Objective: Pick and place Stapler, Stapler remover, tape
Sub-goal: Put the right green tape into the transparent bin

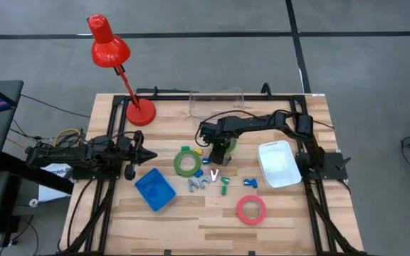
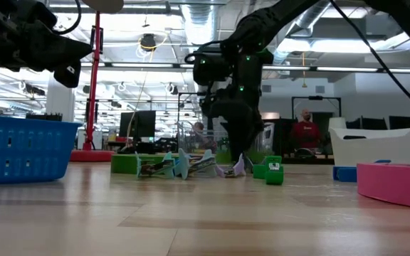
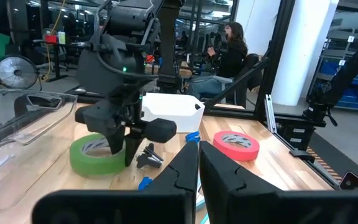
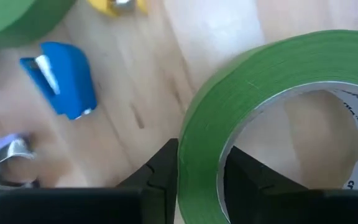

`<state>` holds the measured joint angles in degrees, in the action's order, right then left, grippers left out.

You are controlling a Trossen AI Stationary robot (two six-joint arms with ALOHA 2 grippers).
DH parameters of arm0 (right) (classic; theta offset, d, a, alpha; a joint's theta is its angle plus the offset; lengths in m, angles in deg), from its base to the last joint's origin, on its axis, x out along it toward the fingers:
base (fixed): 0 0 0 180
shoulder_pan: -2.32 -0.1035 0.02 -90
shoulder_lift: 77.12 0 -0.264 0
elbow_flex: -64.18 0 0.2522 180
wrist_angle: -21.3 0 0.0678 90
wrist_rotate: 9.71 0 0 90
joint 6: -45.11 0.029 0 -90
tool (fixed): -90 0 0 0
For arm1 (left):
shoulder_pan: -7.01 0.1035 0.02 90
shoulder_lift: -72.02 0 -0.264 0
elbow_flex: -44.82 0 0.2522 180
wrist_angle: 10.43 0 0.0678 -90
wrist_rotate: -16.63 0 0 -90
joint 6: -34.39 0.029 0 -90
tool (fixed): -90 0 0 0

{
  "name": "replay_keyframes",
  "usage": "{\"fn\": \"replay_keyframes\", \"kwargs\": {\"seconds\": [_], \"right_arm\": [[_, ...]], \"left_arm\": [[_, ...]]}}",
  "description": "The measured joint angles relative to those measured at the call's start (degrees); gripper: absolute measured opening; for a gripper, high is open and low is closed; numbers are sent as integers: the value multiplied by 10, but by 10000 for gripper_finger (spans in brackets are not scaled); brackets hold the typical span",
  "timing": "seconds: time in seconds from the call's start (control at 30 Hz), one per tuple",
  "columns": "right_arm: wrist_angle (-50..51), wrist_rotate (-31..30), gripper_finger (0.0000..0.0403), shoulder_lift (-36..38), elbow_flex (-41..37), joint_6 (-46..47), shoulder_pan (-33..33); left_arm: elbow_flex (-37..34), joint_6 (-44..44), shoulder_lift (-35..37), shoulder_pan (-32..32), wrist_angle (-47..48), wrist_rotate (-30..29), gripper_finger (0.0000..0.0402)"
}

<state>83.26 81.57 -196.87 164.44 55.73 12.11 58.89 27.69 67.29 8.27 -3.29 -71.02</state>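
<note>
Right claw (image 1: 219, 158) is lowered near the middle of the bench (image 1: 290, 227), and its fingers (image 4: 160, 171) are pinched across the wall of a green tape ring (image 4: 272, 93), one finger outside the ring and one inside its open centre, as seen in the right wrist view. Left claw (image 1: 150, 153) is held above the left side of the bench with its fingers (image 3: 229, 177) pressed together and nothing between them.

A second green tape ring (image 1: 186, 162) is lying flat just left of the right claw. A pink-red tape ring (image 1: 250, 209) is lying flat towards the front edge, right of centre, well apart from the green ones. Small coloured pieces (image 1: 208, 181), blue, green and grey, are scattered between the green ring and the pink-red ring. A small blue stapler (image 4: 64, 84) is seen on the wood beside the held ring.

A blue basket (image 1: 154, 188) is placed left of the scattered pieces. A white tray (image 1: 280, 163) is set by the right edge. A red lamp (image 1: 116, 64) is standing at the back left corner, and a clear container (image 1: 216, 102) is at the back edge
</note>
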Motion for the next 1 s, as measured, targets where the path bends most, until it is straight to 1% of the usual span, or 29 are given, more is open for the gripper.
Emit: {"fn": "replay_keyframes", "kwargs": {"seconds": [0.13, 0.43, 0.67, 0.83, 1.0], "right_arm": [[-2, 20, 85, 11, 0, 2, -2], [-8, 20, 85, 47, 0, 0, -7], [-9, 21, 84, 92, 0, 0, -29], [-13, 47, 84, 130, 1, 0, -46], [-21, 50, 84, 162, 1, -6, -61]], "left_arm": [[0, 0, 0, 0, 0, 0, 8], [0, 0, 0, 0, -4, 0, 8], [0, 0, 0, 0, -5, 0, 8], [0, 0, 0, 0, -8, 0, 8], [0, 0, 0, 0, -9, 0, 8]]}}
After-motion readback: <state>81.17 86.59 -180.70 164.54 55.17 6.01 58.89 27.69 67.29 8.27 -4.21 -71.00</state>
